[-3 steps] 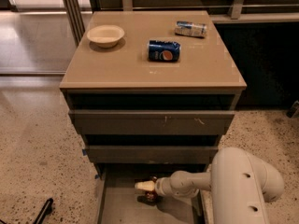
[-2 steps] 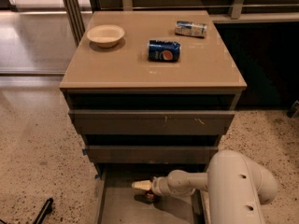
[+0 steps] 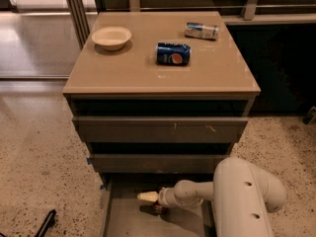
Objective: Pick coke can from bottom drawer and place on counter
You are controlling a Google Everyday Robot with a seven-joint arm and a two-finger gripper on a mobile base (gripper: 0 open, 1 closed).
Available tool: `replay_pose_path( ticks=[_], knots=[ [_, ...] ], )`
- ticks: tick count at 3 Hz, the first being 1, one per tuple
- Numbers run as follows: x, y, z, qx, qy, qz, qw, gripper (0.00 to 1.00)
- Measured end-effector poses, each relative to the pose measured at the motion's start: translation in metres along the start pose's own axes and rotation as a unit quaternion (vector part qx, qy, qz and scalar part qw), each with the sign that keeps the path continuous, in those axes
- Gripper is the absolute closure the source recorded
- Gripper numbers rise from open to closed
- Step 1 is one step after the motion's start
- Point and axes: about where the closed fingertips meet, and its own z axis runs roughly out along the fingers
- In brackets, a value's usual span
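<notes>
The bottom drawer (image 3: pixel 123 220) is pulled open at the foot of the cabinet. My gripper (image 3: pixel 148 197) reaches into it from the right, with its pale tip pointing left, low over the drawer floor. A small dark reddish thing (image 3: pixel 158 209) shows just beneath the gripper. It looks like the coke can, mostly hidden by the gripper and in shadow. I cannot tell whether the gripper touches or holds it. The tan counter (image 3: pixel 123 75) is the cabinet's top, well above the gripper.
On the counter lie a dark blue Pepsi can (image 3: pixel 173 54), a blue-and-white can (image 3: pixel 201 30) at the back right, and a white bowl (image 3: pixel 111 36) at the back left. My white arm (image 3: pixel 244 196) fills the lower right. The two upper drawers (image 3: pixel 158 130) are shut.
My gripper has shifted slightly to the left inside the bottom drawer. The things on the counter have not moved.
</notes>
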Motion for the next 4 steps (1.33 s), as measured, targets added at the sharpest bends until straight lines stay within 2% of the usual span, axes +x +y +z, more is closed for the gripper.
replay_pose_path(
  ticks=[1, 2, 4],
  knots=[
    [0.0044, -0.0111, 0.0065, 0.025, 0.008, 0.008, 0.9996, 0.00],
    [0.0049, -0.0128, 0.0071, 0.028, 0.009, 0.008, 0.9995, 0.03],
    [0.0050, -0.0128, 0.0072, 0.028, 0.009, 0.008, 0.9995, 0.45]
  ],
)
